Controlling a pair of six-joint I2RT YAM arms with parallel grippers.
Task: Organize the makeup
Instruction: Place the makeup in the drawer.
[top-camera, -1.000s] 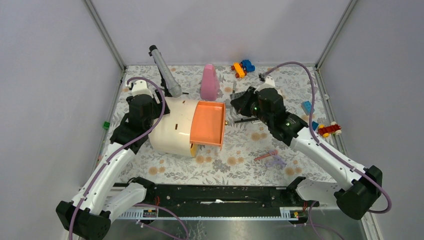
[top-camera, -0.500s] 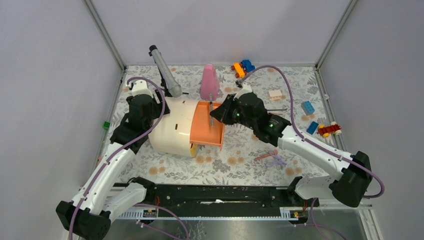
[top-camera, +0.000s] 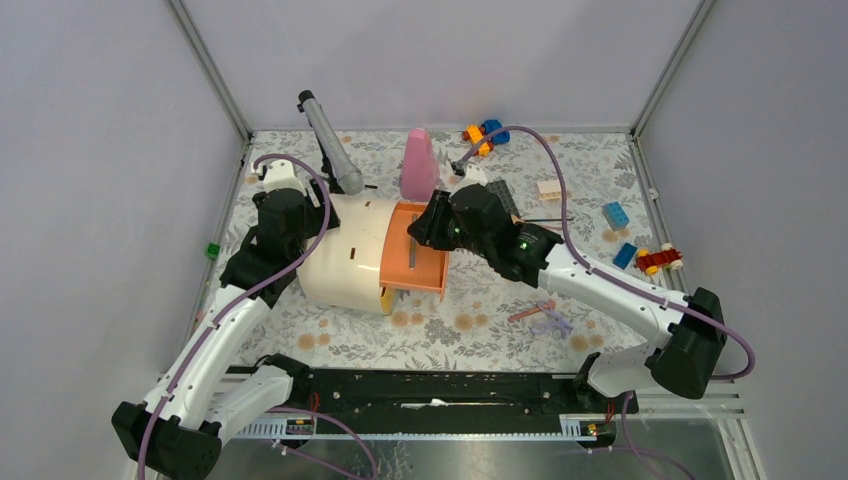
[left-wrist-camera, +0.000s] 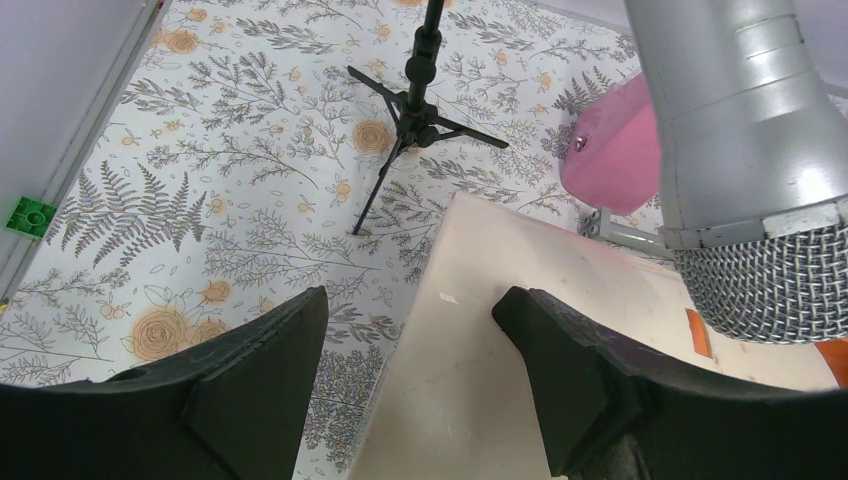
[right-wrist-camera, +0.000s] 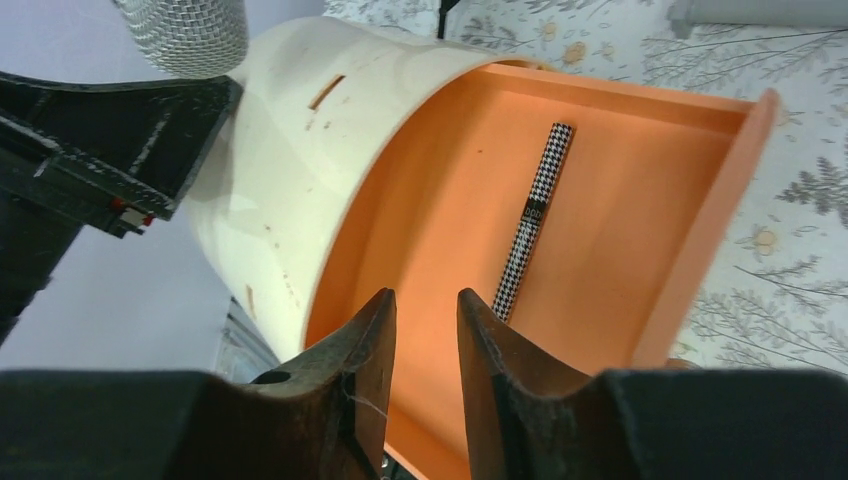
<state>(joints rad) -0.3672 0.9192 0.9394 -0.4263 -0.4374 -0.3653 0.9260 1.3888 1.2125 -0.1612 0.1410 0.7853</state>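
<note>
Pale grey walls and metal corner posts close off the floral-patterned bench (top-camera: 480, 300) on the left, far and right sides.

At the middle, the right gripper (right-wrist-camera: 425, 310) hangs over the orange drawer (right-wrist-camera: 620, 190). Its fingers (right-wrist-camera: 372, 340) stand slightly parted with a narrow gap, and nothing is between them. Just beyond them a thin checked makeup stick (right-wrist-camera: 528, 222) lies flat on the drawer floor, clear of the raised side walls, with bare orange floor on both sides of it. The drawer is pulled out to the right of a rounded cream case (top-camera: 340, 260). Its outer wall overhangs open bench that runs on towards the near edge.

The left gripper (left-wrist-camera: 408, 300) is over the case's far left side, fingers spread wide. The cream edge runs under the gap, with patterned bench showing beside the left finger. Whether either finger touches the case cannot be told.

Close by on the far side, a silver microphone (left-wrist-camera: 740, 130) leans over the case on a black tripod (left-wrist-camera: 415, 110). A pink cone bottle (top-camera: 418, 165) stands just beyond the drawer.

A dark studded plate lies just behind the right arm's wrist, on its far side; right of the arm, well apart, lie a blue brick (top-camera: 614, 213) and a red and yellow toy car (top-camera: 660, 260). A thin pink stick (top-camera: 530, 312) rests on the nearer open bench. A green brick (left-wrist-camera: 30, 215) sits outside the left frame rail.
</note>
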